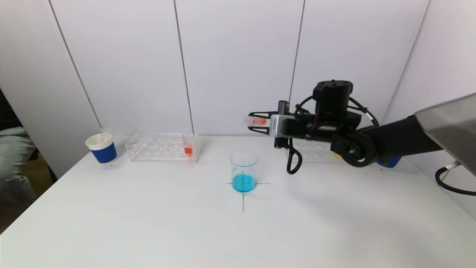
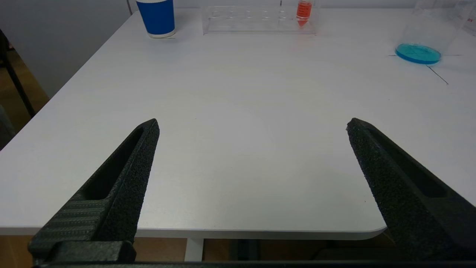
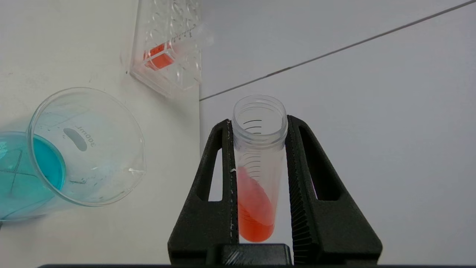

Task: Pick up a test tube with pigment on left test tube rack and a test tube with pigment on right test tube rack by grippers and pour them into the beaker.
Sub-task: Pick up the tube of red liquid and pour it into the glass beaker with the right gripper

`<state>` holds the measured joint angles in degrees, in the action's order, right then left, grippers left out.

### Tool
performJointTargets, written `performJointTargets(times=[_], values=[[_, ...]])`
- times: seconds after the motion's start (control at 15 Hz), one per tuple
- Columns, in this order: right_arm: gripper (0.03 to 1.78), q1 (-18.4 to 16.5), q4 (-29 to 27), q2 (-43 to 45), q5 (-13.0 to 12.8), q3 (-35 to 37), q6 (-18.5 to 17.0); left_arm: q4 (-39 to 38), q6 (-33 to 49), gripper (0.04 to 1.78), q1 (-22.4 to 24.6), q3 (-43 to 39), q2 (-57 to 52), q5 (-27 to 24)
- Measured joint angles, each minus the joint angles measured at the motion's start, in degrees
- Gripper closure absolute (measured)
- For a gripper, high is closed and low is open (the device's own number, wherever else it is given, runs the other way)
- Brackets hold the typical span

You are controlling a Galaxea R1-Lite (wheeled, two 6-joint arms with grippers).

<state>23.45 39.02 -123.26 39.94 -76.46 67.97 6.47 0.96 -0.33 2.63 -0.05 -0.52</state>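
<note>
My right gripper (image 1: 256,121) is shut on a clear test tube (image 1: 255,121) with orange-red pigment, held tilted almost level in the air above and just right of the beaker (image 1: 244,170). In the right wrist view the tube (image 3: 258,167) sits between my fingers, its open mouth pointing away. The glass beaker holds blue liquid and stands on a black cross mark; it also shows in the right wrist view (image 3: 85,149). The left rack (image 1: 161,147) holds one tube of red pigment (image 1: 188,149). The right rack (image 1: 316,150) is mostly hidden behind my arm. My left gripper (image 2: 253,126) is open and empty over the table's near left edge.
A blue and white paper cup (image 1: 102,149) stands left of the left rack, with an empty tube in it. Another blue cup (image 1: 390,162) is partly hidden behind my right arm. White wall panels stand close behind the table.
</note>
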Motion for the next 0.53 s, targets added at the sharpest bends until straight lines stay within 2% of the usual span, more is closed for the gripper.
performJointTargets(times=[0.27,0.53], values=[[1.36,-0.44,3.40,-1.99,0.61,0.77,4.05,0.00,-0.02,0.06,-0.02,0.00,0.00,0.00],[1.36,-1.19,6.60,-3.75,1.12,1.73,5.58,0.00,-0.02,0.06,0.00,0.00,0.00,0.00]])
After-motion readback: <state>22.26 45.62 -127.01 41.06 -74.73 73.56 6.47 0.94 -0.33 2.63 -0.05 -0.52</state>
